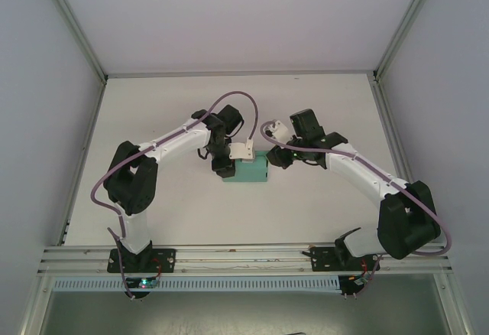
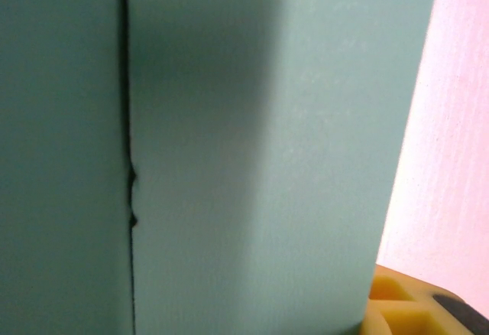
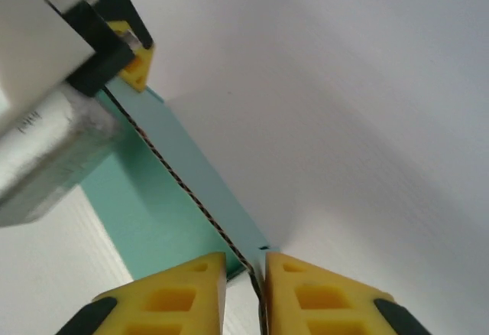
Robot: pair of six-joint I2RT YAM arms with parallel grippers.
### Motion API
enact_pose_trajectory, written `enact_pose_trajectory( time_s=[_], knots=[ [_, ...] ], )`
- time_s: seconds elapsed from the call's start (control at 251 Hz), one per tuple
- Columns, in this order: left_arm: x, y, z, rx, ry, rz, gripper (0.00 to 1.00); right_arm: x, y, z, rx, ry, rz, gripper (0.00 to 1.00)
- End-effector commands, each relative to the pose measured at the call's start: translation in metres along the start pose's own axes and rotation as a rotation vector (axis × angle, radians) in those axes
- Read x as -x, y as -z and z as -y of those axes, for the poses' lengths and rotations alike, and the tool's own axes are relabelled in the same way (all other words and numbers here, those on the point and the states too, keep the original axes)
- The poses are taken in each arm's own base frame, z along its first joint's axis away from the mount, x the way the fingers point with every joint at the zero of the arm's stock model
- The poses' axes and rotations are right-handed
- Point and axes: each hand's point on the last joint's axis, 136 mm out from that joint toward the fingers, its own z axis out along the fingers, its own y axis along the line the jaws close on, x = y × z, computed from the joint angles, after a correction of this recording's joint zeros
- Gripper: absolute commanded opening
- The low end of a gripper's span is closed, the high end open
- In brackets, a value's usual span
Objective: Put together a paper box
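At the centre of the tabletop [image 1: 328, 113], between the two arms.

Right end effector [image 3: 246, 275]: yellow fingertips drawn together on the thin top edge of one upright wall of the paper box [image 3: 153, 213], at that wall's near corner. The fluted edge of the card runs out from between them.

Left end effector [image 1: 226, 169]: at the opposite, left end of the box. One yellow finger [image 2: 401, 304] shows just beside a teal panel that has a dark seam [image 2: 128, 159] running down it. Whether this end effector is clamped on the card or only resting against it cannot be told.

Paper box: teal-green card, low and squarish, flat on the tabletop, well apart from every edge.

Step in hand (judged): setting a side wall upright and seating it.

Handling notes:
- Thin card creases easily, so pinch lightly.
- Move the wall along its own fold line, without twisting.
- Let the left side steady the box so it does not slide.
- Release only once the wall stands unaided.

Markings: none visible on the card. Faint lettering on the pale housing [image 3: 30, 125] of the left arm is too blurred to read.
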Motion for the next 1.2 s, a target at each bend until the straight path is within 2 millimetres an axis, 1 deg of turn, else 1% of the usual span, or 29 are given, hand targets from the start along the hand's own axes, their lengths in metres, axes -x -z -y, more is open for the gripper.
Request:
enact_pose_trajectory(
  time_s=[0.0,0.08,0.192,0.263,0.299,0.407,0.487,0.547,0.603,0.706,0.874,0.978,1.105,1.193],
  knots=[
    [-0.005,0.008,-0.004,0.005,0.072,-0.029,0.37,0.006,0.004,0.001,-0.059,-0.026,-0.009,0.09],
    [0.000,0.011,-0.012,0.043,0.124,-0.021,0.37,0.010,0.004,-0.003,-0.098,-0.100,-0.006,0.00],
    [0.010,0.013,-0.028,0.117,0.232,-0.009,0.37,0.017,0.002,-0.008,-0.158,-0.315,0.021,0.00],
    [0.015,0.010,-0.025,0.124,0.248,-0.022,0.39,0.023,0.007,-0.005,-0.237,-0.424,0.062,0.00],
    [0.015,0.007,-0.023,0.137,0.240,-0.037,0.39,0.028,0.009,-0.005,-0.239,-0.495,0.095,0.00],
    [0.011,-0.005,-0.024,0.192,0.196,-0.089,0.39,0.042,0.011,-0.008,-0.151,-0.657,0.149,0.00],
    [0.007,-0.011,-0.025,0.217,0.175,-0.112,0.39,0.045,0.014,-0.008,-0.075,-0.704,0.128,0.00],
    [0.005,-0.011,-0.026,0.225,0.174,-0.124,0.40,0.042,0.018,-0.002,-0.058,-0.753,0.102,0.00],
    [0.003,-0.010,-0.026,0.234,0.169,-0.137,0.40,0.042,0.022,0.000,-0.017,-0.782,0.083,0.00],
    [0.001,-0.011,-0.025,0.239,0.147,-0.159,0.40,0.052,0.030,-0.002,0.084,-0.843,0.076,0.00],
    [0.005,-0.015,-0.021,0.231,0.118,-0.153,0.40,0.060,0.021,-0.019,0.283,-0.948,-0.001,0.00],
    [0.002,-0.018,-0.019,0.221,0.100,-0.162,0.40,0.063,0.021,-0.014,0.327,-1.020,-0.003,0.00],
    [-0.001,-0.022,-0.019,0.217,0.091,-0.174,0.39,0.073,0.024,-0.010,0.422,-1.138,0.008,0.00],
    [0.001,-0.023,-0.014,0.189,0.087,-0.166,0.39,0.075,0.024,-0.010,0.426,-1.169,-0.018,0.00]
  ],
)
